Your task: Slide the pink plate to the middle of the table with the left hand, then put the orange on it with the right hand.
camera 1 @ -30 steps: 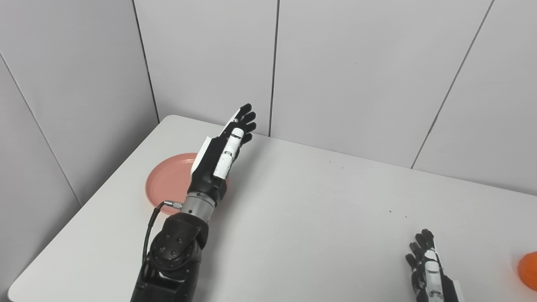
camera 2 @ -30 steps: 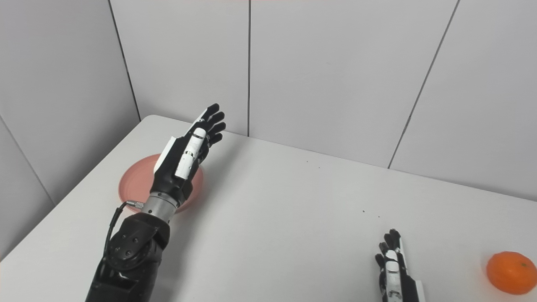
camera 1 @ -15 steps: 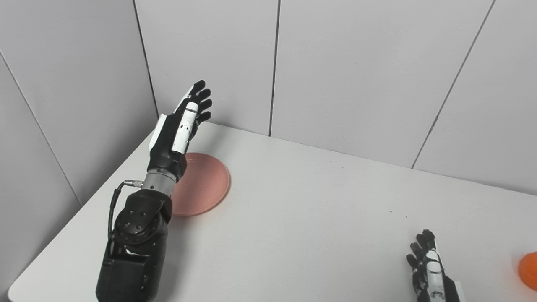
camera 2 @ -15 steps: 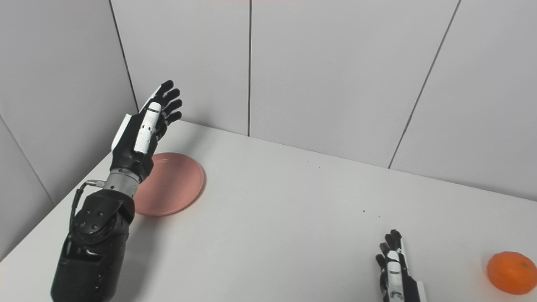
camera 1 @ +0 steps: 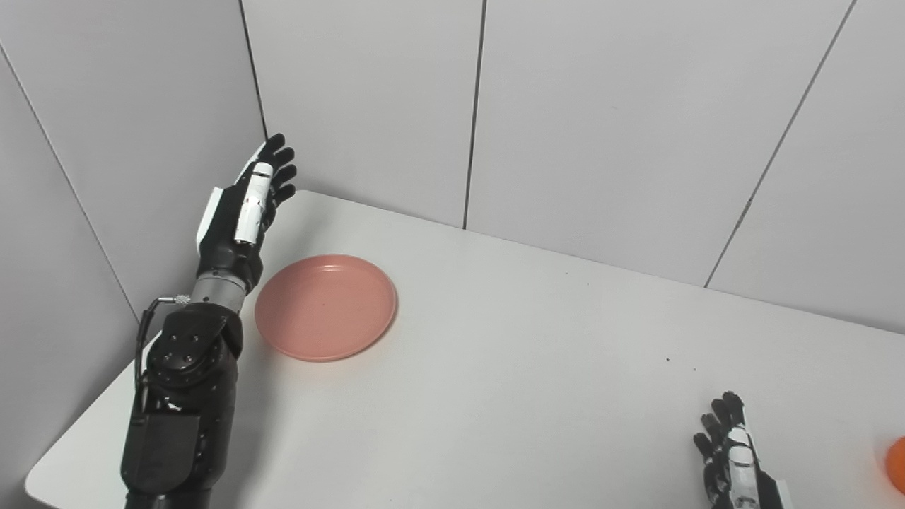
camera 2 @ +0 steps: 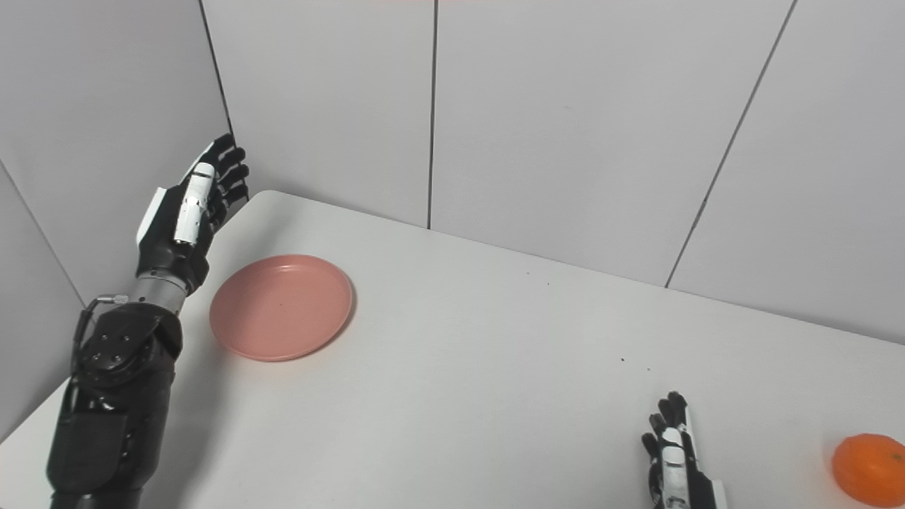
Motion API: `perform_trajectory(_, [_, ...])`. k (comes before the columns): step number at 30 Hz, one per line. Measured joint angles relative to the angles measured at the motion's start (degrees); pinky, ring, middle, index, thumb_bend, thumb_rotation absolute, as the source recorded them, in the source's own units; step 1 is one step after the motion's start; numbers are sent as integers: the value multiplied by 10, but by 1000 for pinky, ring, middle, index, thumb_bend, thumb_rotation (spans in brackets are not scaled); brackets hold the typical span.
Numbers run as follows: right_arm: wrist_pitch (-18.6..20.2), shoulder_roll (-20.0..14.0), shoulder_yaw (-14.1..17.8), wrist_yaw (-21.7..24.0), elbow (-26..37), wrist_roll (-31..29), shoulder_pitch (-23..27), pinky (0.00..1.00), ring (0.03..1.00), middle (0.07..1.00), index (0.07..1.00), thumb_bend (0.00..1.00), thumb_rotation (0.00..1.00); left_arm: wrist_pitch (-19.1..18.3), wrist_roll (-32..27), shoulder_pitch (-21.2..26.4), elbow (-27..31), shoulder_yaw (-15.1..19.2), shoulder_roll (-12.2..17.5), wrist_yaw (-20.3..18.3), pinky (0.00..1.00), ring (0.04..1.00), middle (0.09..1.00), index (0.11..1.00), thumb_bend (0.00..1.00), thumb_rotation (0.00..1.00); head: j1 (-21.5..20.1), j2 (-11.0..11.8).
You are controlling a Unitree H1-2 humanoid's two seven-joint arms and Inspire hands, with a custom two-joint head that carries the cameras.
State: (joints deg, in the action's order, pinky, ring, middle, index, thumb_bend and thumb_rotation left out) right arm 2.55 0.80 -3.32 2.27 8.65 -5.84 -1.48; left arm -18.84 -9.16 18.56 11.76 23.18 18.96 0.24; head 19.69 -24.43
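Observation:
The pink plate lies flat on the left part of the white table, fully uncovered. My left hand is raised to the plate's left, over the table's left edge near the wall corner, open with its fingers stretched out and holding nothing. It does not touch the plate. The orange sits at the table's near right; only a sliver of the orange shows in the left eye view. My right hand rests open at the bottom edge, left of the orange and apart from it.
Grey wall panels stand close behind the table and along its left side. The table's left edge runs just under my left forearm. A broad stretch of bare tabletop lies between the plate and the orange.
My left hand has swung left from over the plate to beyond its left rim, uncovering it. The plate stays put; the camera shifted slightly. The right hand has not moved.

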Motion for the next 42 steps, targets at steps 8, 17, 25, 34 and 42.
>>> perform_trajectory(8, [0,-1,3,5,0,-5,0,1000,1000,1000,1000,167,1000,0,-19,-2,-16,16,14,0,915,926,927,906,336,1000,3,1])
perform_trajectory(17, [0,-1,5,6,0,-4,0,1000,1000,1000,1000,167,1000,0,-29,-11,-33,24,23,-1,912,918,918,899,323,1000,4,2])
perform_trajectory(25, [1,-1,5,6,0,-5,0,1000,1000,1000,1000,164,1000,-5,-35,-20,-54,25,24,-1,905,908,908,884,302,1000,6,1])
perform_trajectory(34, [8,-1,5,6,4,-2,0,1000,1000,1000,1000,153,1000,-5,-43,-21,-87,26,23,1,893,899,895,873,302,1000,9,0])
perform_trajectory(42, [10,-3,7,9,6,-5,0,1000,1000,1000,1000,167,1000,-5,-54,-23,-121,23,22,-3,911,912,910,891,304,1000,10,0])
